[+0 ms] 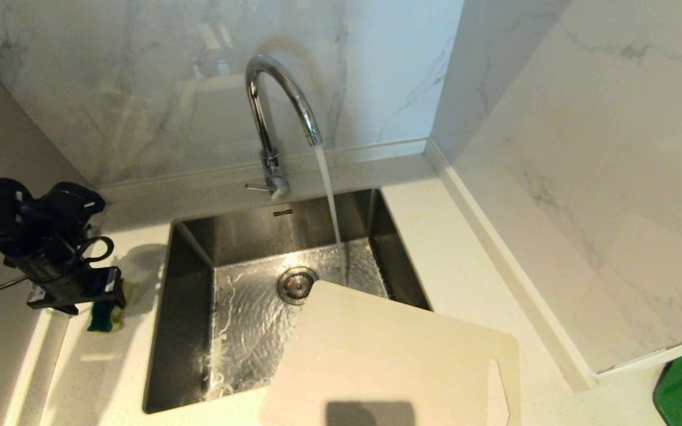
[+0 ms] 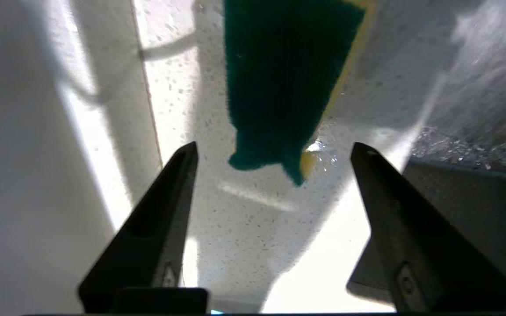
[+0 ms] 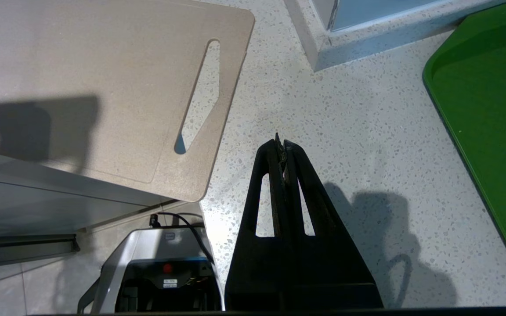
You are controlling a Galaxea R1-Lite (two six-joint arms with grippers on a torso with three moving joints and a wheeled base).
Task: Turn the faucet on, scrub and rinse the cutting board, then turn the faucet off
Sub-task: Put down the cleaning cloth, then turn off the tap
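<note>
Left wrist view has the left gripper point(image 2: 274, 151) spread wide over the speckled counter point(image 2: 235, 228), nothing between the fingers. A green and yellow sponge point(image 2: 279, 79) lies on the counter just past the tips, not touched. From the head view that gripper sits left of the sink point(image 1: 199, 248), right over the sponge. Water's running from the faucet point(image 1: 276, 112) into the basin. The cutting board point(image 1: 400, 361) rests on the counter at the sink's near right corner, partly overhanging it. Right gripper point(image 3: 281, 145) is pinched shut on nothing, parked over the counter beside the board's slot end, with a green tray point(image 3: 490, 109) off to the side.
</note>
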